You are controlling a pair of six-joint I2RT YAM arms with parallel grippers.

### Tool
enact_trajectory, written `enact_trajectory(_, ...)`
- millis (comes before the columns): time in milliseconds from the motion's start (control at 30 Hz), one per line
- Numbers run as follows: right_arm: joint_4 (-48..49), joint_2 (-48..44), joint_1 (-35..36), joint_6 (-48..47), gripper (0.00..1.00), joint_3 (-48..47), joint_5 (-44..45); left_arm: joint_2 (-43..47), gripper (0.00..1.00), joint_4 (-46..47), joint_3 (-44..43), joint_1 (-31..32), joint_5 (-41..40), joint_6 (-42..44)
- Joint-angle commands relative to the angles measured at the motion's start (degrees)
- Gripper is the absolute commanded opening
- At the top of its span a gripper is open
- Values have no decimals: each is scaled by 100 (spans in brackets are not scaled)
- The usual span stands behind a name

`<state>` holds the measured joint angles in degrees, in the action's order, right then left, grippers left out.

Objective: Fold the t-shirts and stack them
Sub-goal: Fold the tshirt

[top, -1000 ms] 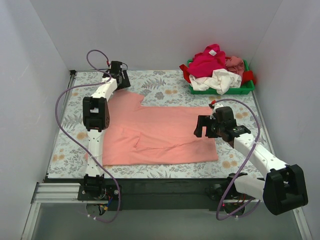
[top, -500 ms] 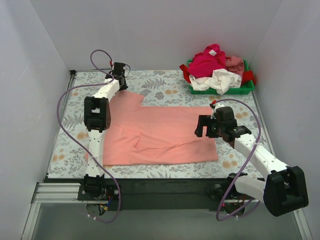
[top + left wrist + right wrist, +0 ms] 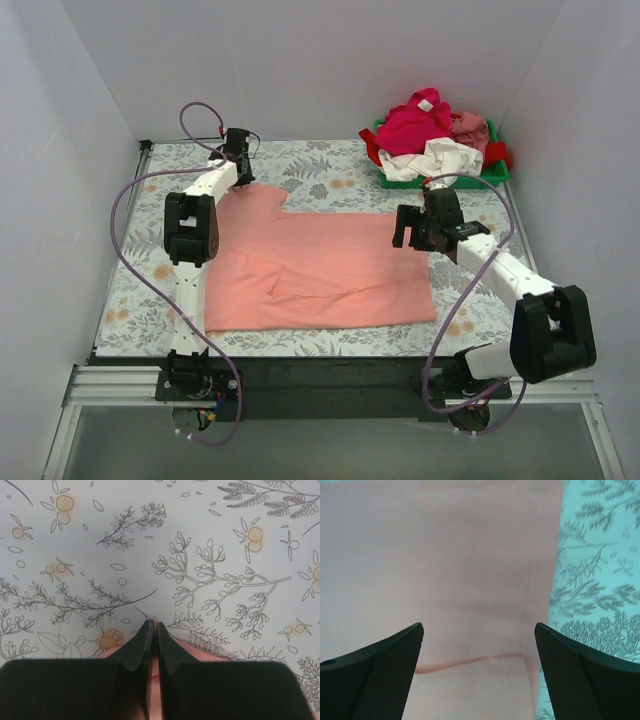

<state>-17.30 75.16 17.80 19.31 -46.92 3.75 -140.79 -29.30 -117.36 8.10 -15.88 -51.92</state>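
Green tray (image 3: 480,182), heaped t-shirts (image 3: 415,122), salmon-pink t-shirt (image 3: 330,265) outside

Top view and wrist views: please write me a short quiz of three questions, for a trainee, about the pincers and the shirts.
1. True or false: the right pincer is shut.
2. Where does the pile of other shirts lie? A) in the green tray; B) in the right pincer; C) beside the left arm's base.
3. Fill in: the left pincer is shut on the edge of the ___ shirt.
Key: 1 false, it is wide open; 2 A; 3 pink.
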Motion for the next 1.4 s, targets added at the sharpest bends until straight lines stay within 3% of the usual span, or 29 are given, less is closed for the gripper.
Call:
enact_trajectory(0,174,646,-40,-15,98,-905,583,508,0,-235,494,-10,137,-81)
enact_trajectory(300,-19,2414,-189,187,98,-2460,1971,1176,0,337,1171,-10,383,-292)
enact_trajectory(567,-124,3303,-198,196,97,-3034,2903,1300,0,469,1488,-10,322,-310)
enact_trajectory(1133,-37,3734,-181,204,94,-2910,2869,1467,0,566,1760,-10,375,-336)
enact_trajectory(1367,60,3805,-216,916,94,-3298,2526,1520,0,583,1822,-10,270,-336)
